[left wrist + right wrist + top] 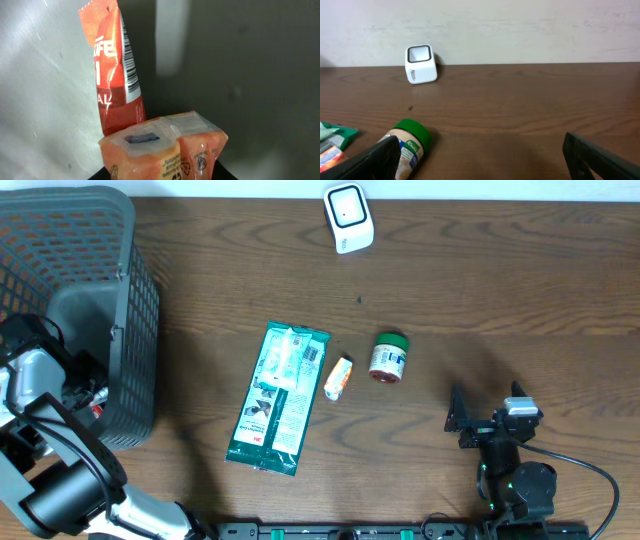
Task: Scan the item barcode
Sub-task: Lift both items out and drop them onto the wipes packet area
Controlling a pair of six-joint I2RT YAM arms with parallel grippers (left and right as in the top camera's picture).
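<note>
L pincer (82, 392) is down inside the basket (125, 250) at the near-left of the desk (500, 300). Its wrist cam is filled w/ an orange pack (165, 147) right under the lens. The fingertips show at both sides of it, but can't tell if it's pinching the pack or only closing in. Just behind the pack a red sachet (114, 75) lies on the basket's grey floor, w/ its barcode (131, 55) along one edge. Prob. the pick step: an item has to come out of the basket before any scan.

R pincer (480, 150) sits raised at near-right, fingers spread wide, nothing btwn them. Looks parked out of the way.

Mid-desk, lying flat: a green pouch (278, 398), a small tube (339, 377) just beside it, then a jar (389, 358) w/ green lid on its side.

Far edge: the white scanner (348, 218), window angled toward the arms and well apart from the basket. So the item needs a long carry, w/ its code turned to that window.
</note>
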